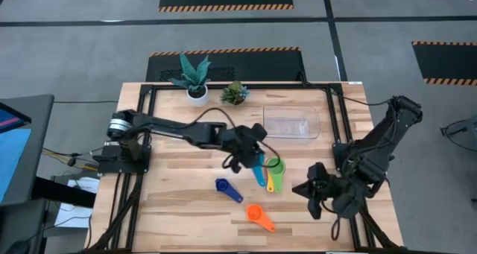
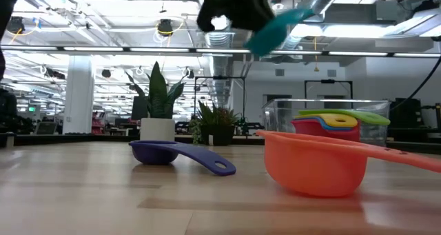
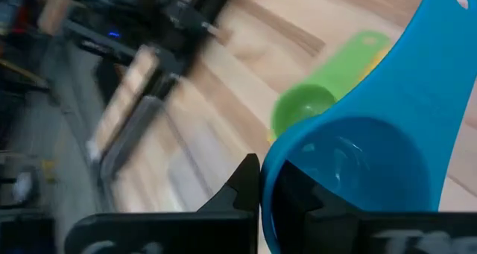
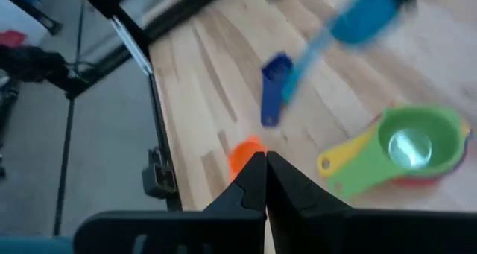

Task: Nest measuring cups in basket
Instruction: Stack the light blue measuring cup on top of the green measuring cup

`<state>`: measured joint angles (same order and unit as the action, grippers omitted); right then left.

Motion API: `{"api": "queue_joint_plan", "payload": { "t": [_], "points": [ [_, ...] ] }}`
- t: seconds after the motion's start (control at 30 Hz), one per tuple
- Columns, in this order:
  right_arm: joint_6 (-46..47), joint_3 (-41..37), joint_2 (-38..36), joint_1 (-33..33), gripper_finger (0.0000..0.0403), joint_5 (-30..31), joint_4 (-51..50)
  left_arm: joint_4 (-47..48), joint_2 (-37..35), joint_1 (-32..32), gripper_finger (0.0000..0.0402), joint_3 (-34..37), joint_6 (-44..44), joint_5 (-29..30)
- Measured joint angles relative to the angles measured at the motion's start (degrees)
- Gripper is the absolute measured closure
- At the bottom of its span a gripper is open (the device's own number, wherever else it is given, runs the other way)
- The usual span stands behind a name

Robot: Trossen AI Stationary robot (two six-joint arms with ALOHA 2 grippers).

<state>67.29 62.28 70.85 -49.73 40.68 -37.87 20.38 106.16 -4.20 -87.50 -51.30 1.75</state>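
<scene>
Between the left tool's [image 1: 250,153] closed fingers, light-blue measuring cup [image 1: 258,170], above table [image 1: 179,202].

L fingers [image 3: 257,181] closed (R too)

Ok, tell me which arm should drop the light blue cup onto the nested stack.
Left. The left gripper is already shut on the light blue cup, lifted beside the green-topped stack. The right gripper is shut, empty, parked near the table's right edge.
</scene>
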Motion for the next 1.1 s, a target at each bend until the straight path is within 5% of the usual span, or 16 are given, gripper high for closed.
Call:
{"api": "queue_joint_plan", "payload": {
  "t": [0.23, 0.57, 1.0, 1.1],
  "points": [
    [-2.8, 0.0, -1.7, -1.4, 0.0379, 3.0, 1.7, 0.9, 13.2, -0.4, 0.0401, -11.6, -2.5, -5.6],
    [-2.8, 0.0, -2.0, -1.7, 0.038, 2.9, 2.3, 14.6, 28.3, -0.6, 0.0401, -32.0, -6.4, -8.7],
    [-2.8, 0.0, -2.0, -3.2, 0.0381, 2.8, 2.6, 14.4, 30.5, 2.4, 0.0401, -40.2, -2.3, -8.1],
    [-2.8, 0.0, -2.0, -3.5, 0.0379, 2.9, 2.7, 11.5, 30.5, 3.3, 0.0401, -40.7, -0.2, -4.3]
  ]
}}
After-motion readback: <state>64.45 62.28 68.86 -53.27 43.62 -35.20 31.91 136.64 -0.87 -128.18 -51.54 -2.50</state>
